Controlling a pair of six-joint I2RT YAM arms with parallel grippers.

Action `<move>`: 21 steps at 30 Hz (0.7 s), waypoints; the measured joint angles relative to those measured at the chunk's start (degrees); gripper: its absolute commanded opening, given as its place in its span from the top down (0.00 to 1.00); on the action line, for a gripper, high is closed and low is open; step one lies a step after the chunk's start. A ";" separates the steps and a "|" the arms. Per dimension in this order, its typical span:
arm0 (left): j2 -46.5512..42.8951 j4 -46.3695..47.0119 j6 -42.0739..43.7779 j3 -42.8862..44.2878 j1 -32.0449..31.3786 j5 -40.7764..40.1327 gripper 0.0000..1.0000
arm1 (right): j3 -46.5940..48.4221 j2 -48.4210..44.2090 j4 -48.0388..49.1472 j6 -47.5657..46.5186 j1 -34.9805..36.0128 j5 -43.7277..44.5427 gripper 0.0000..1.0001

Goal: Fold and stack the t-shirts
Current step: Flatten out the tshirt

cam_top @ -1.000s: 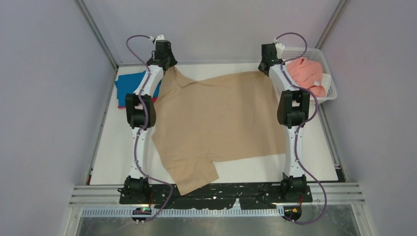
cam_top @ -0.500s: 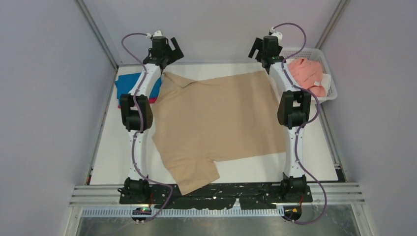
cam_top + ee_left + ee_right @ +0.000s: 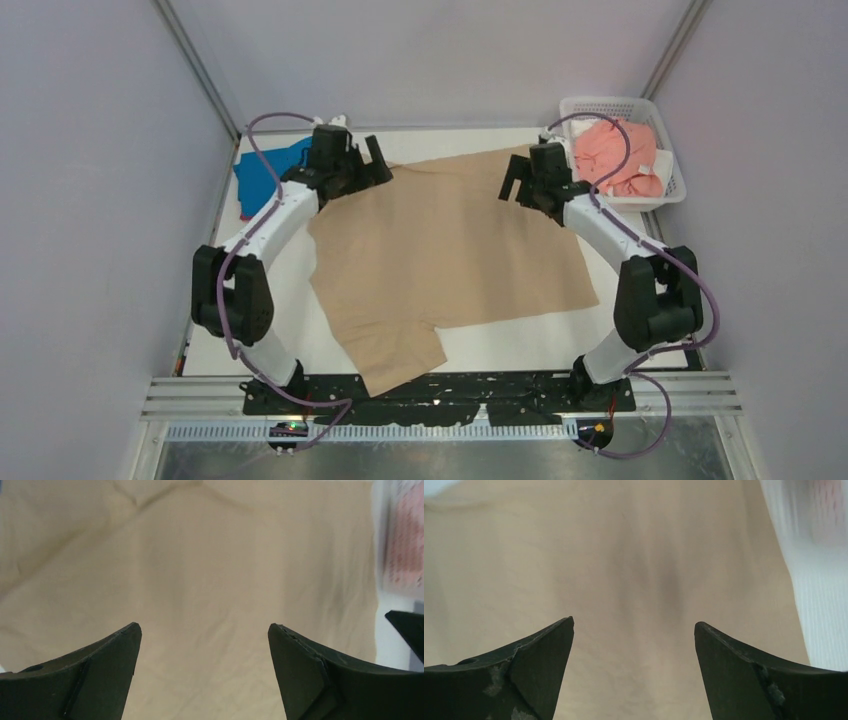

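Hovering over the tan shirt point(image 3: 450, 240), spread flat in the middle, with left gripper point(image 3: 204, 628) and right gripper point(image 3: 634, 622) wide open, holding nothing. Seems the start of fold 1: calls for pinching the near edge at 2 points, then carrying it to the far side.

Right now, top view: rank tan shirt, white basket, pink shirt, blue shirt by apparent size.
1. tan shirt
2. white basket
3. pink shirt and blue shirt: alike, unranked; left arm covers part of the blue.
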 measured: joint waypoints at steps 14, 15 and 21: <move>-14.80 1.25 -4.35 -40.79 -4.98 1.70 0.00 | -34.71 -15.41 0.52 10.34 1.05 -2.14 0.05; -15.21 1.46 -4.48 -41.00 -4.98 1.29 0.00 | -35.67 -16.50 0.98 10.84 1.05 -2.67 0.05; -15.19 0.44 -5.20 -41.00 -2.75 -2.58 0.00 | -40.96 -22.40 3.32 12.52 1.60 -3.87 0.05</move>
